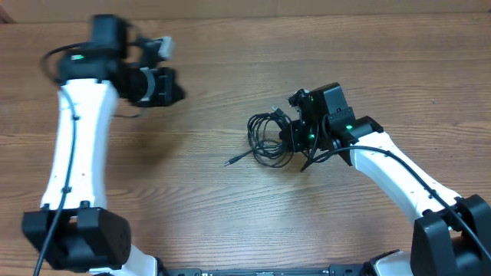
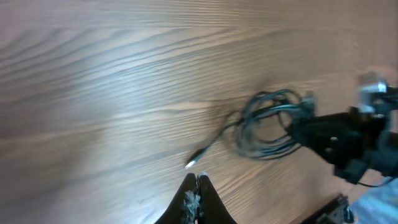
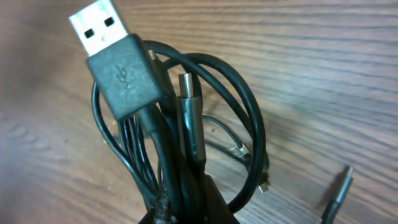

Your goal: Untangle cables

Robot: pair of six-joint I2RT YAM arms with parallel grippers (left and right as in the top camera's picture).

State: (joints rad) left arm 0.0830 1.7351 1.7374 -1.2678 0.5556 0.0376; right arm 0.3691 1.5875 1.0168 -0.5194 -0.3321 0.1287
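Black cables point(image 1: 265, 139) sit bunched in the right gripper point(image 1: 294, 137), clamped shut on them — loops spilling just past its fingertips. Left gripper point(image 2: 196, 194), closed and empty, hangs well apart; better it opens, takes the trailing plug point(image 1: 230, 162) and pulls gently.

Black cables point(image 3: 155, 149); brown wood-grain table point(image 1: 230, 207)

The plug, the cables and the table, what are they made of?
The plug looks like matte black plastic with a USB sign; its tip is shiny silver, probably metal. The cables look like smooth black rubber or plastic: they bend and gleam. The table shows brown grain lines, so wood or a wood-look top.
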